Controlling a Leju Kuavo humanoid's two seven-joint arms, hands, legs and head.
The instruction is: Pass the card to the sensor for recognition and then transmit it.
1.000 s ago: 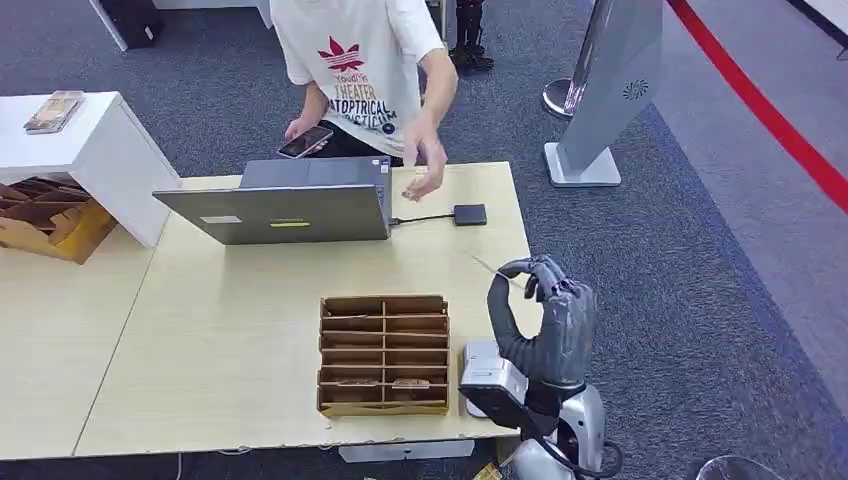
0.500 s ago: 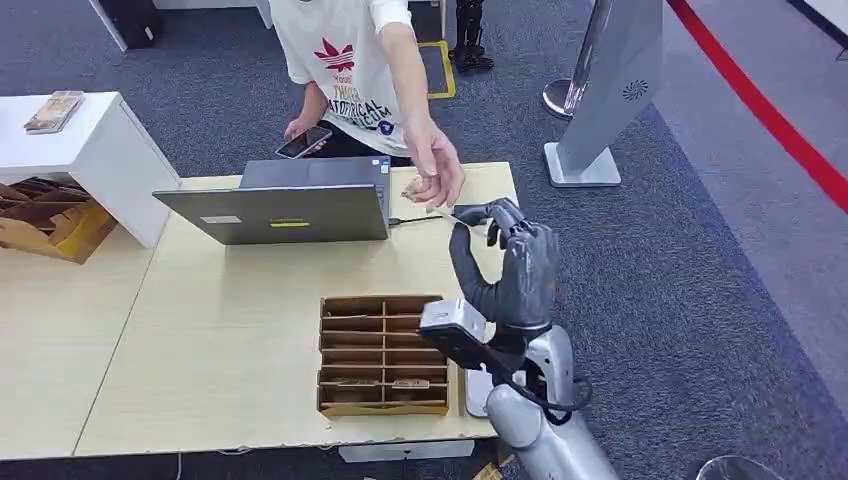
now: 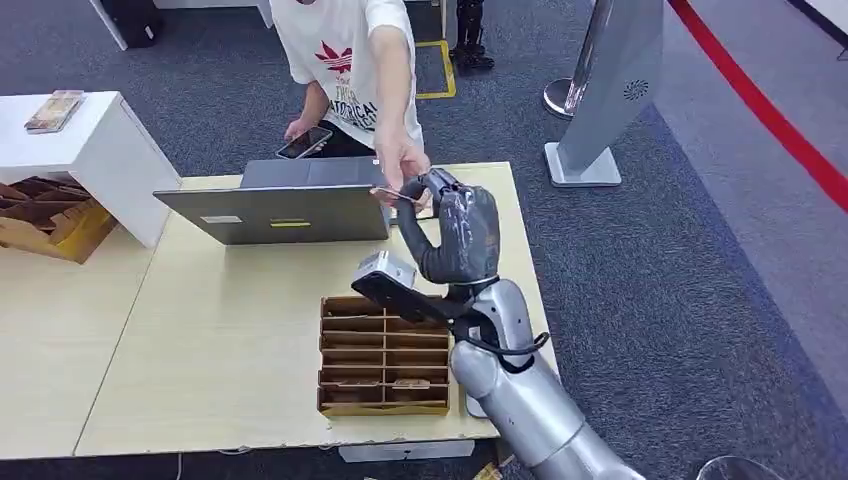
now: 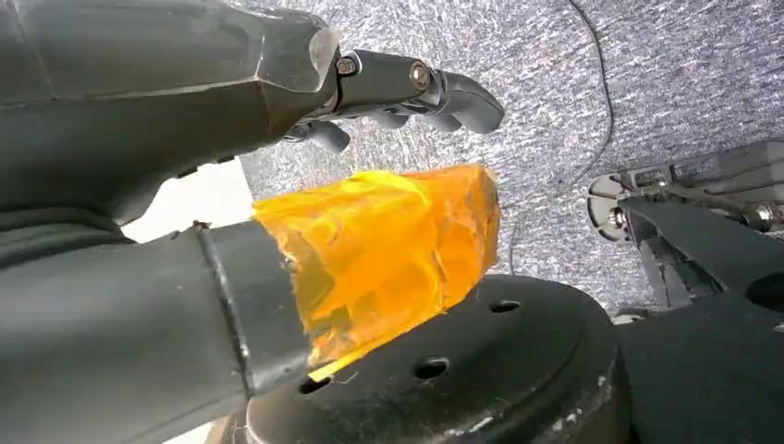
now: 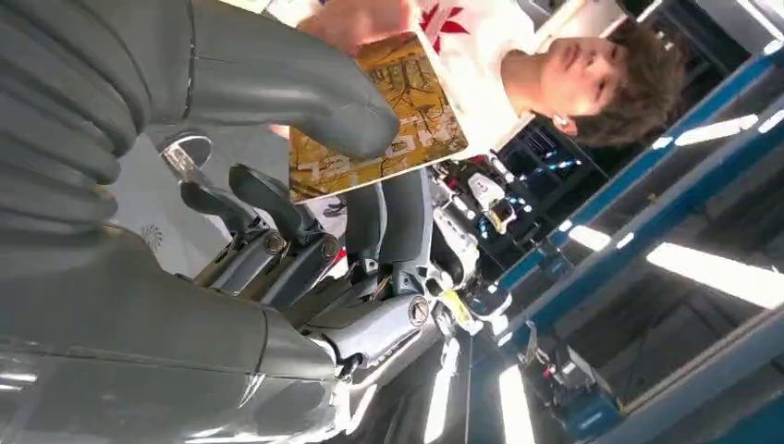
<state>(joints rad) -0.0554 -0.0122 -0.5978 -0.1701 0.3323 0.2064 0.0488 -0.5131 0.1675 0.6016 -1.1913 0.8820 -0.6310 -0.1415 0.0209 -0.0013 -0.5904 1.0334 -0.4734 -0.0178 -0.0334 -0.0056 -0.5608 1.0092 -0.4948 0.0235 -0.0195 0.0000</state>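
The right hand point(image 3: 452, 232) is raised over the far side of the wooden table point(image 3: 230, 330), close to the grey laptop point(image 3: 285, 205). A card point(image 3: 397, 195) is pinched between its thumb and fingers, up in the air above the table. In the right wrist view the card point(image 5: 384, 116) is seen to be yellow and brown with a picture on it, and the thick grey thumb point(image 5: 305, 92) is pressed on its face. The other end of the card is touched by a person's hand point(image 3: 400, 165), reached across from behind the table. A phone point(image 3: 305, 142) is held in the person's other hand. A brown tray point(image 3: 384, 355) with many small slots is set on the table near the robot. The left hand point(image 4: 305, 139) is hung low over grey carpet, with nothing held and the fingers a little curled but apart.
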